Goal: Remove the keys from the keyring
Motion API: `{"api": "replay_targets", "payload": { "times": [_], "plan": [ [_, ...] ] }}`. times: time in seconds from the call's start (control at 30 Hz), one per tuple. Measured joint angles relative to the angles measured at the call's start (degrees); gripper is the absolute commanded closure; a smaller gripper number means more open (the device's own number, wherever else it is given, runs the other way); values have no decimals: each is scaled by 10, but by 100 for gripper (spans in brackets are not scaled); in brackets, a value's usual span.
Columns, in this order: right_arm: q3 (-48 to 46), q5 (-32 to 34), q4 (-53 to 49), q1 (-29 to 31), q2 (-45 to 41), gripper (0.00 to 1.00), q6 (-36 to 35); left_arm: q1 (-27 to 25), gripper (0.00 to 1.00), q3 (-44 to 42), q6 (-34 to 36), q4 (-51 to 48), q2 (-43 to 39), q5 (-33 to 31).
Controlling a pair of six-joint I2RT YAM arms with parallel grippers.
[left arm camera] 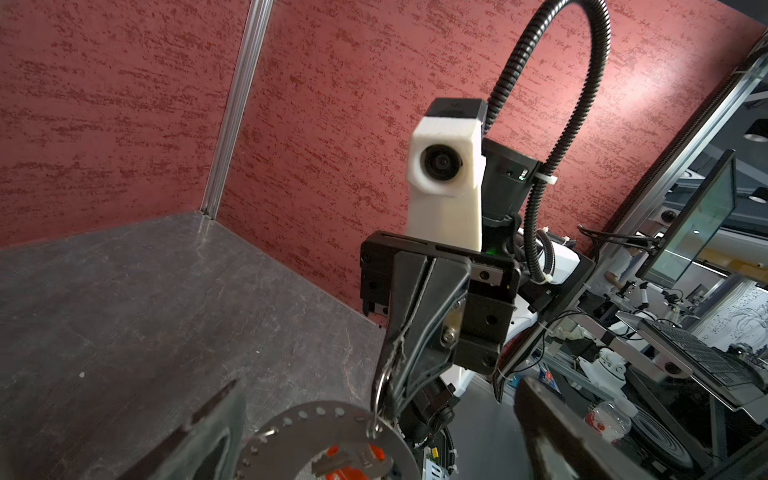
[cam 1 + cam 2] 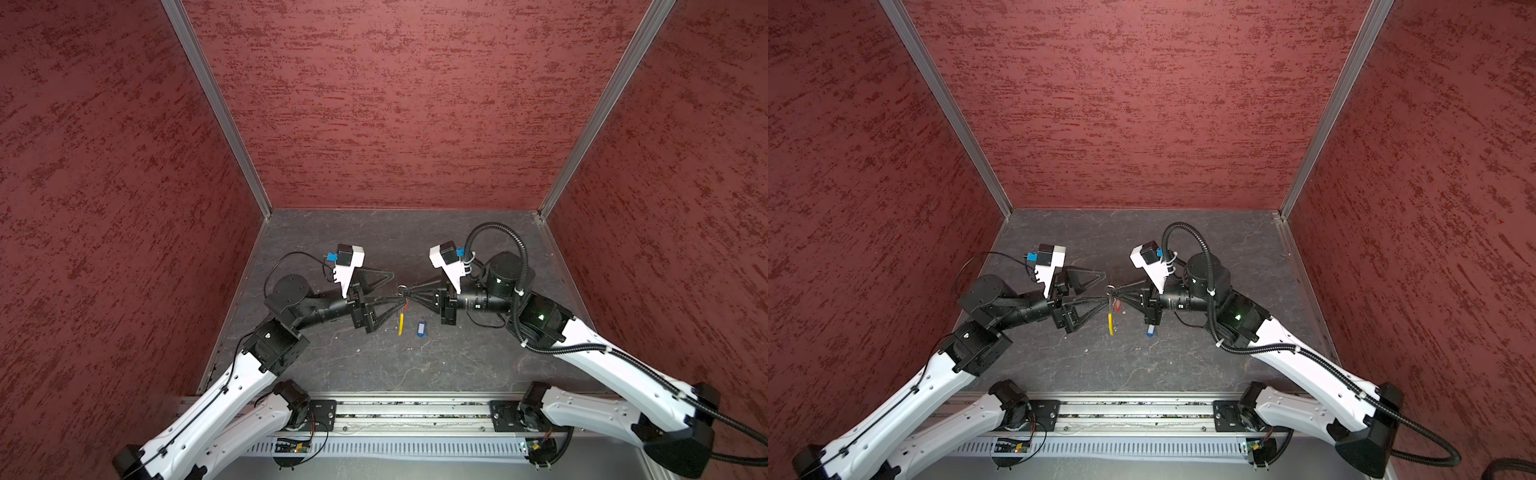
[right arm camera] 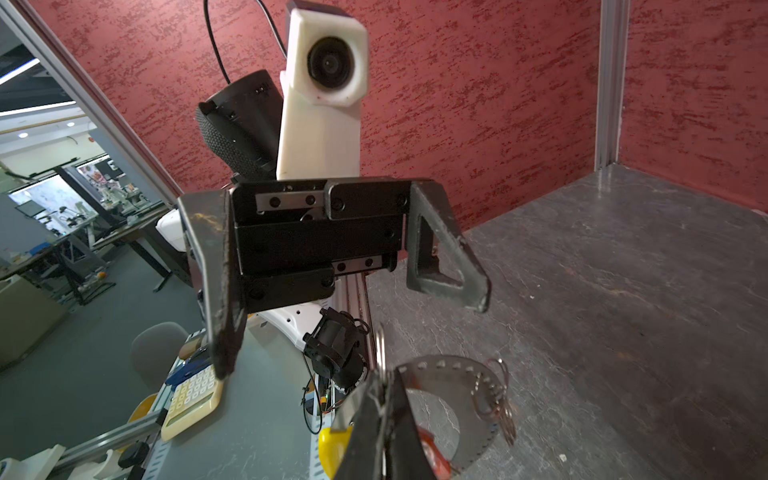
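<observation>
The keyring (image 3: 478,399) is a silvery perforated loop with a curved yellow segment (image 2: 401,324). It hangs above the table from my right gripper (image 2: 406,293), which is shut on a small ring (image 3: 380,345) at the loop's top. A red-tagged key (image 1: 345,457) still dangles from the loop, as do small rings with keys (image 3: 496,401). A blue-tagged key (image 2: 421,327) lies on the table, off the keyring and just right of it. My left gripper (image 2: 395,286) is open, its fingers (image 3: 449,257) either side of the loop's top and touching nothing.
The dark slate table (image 2: 374,365) is boxed in by red textured walls (image 2: 395,104) on three sides. A metal rail (image 2: 415,415) with both arm bases runs along the front edge. A black corrugated cable (image 2: 519,266) loops over the right arm.
</observation>
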Motion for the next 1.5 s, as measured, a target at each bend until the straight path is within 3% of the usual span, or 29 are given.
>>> {"api": "replay_targets", "payload": {
  "times": [0.13,0.27,0.33,0.4,0.63,0.77,1.0,1.37,1.5],
  "plan": [
    [34,17,-74,0,0,100,-33,8,0,7,3,-33,-4,0],
    [69,22,-137,0,11,100,-60,19,9,31,17,-85,0,4],
    [82,23,-156,0,17,100,-70,23,0,59,31,-117,11,5],
    [85,25,-169,0,19,100,-76,27,0,82,36,-139,19,1],
    [85,34,-185,0,20,100,-82,52,1,47,-19,-153,-31,-109],
    [85,41,-185,0,20,100,-84,95,1,55,-68,-162,-29,-126],
    [84,45,-184,0,19,100,-84,136,1,59,-78,-163,18,-40],
    [83,44,-180,0,19,100,-84,134,1,49,-83,-121,-4,-15],
    [83,43,-180,0,19,100,-84,112,16,85,-44,-148,34,22]
  ]
}}
